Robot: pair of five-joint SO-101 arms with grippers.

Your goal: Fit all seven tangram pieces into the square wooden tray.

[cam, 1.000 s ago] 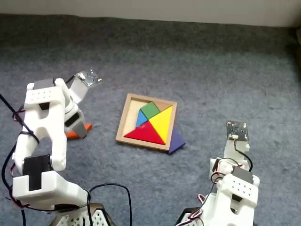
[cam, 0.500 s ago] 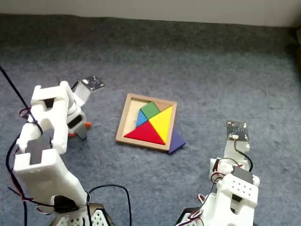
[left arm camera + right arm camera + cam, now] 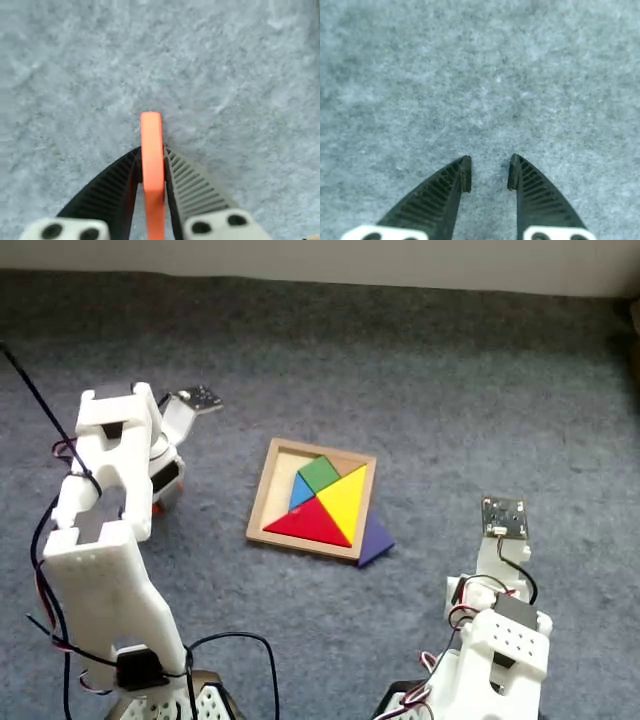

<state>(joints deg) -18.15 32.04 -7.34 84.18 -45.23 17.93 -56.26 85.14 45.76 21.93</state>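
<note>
Well, the left gripper (image 3: 151, 150) is closed tight on an orange piece (image 3: 151, 131), which stands on edge between the two ribbed fingers and pokes out past their tips over the grey carpet (image 3: 235, 65). From above, the left arm (image 3: 110, 470) is bent over a spot well to the left of the square wooden tray (image 3: 262, 502), and a sliver of orange shows under it, probably that same piece.

Five pieces lie flat in the tray: a green piece (image 3: 320, 474) at the top, a blue piece (image 3: 301, 492) just below and left of it, a yellow piece (image 3: 346, 502) on the right, a brown piece between the green and the yellow, and a red piece (image 3: 308, 524) along the near edge. A purple piece (image 3: 374, 538) lies on the carpet against the tray's near right corner; whether it slips under the rim I cannot tell.

The right gripper (image 3: 489, 175) hangs slightly parted above bare carpet with nothing between its fingers, off to the right of the tray.
</note>
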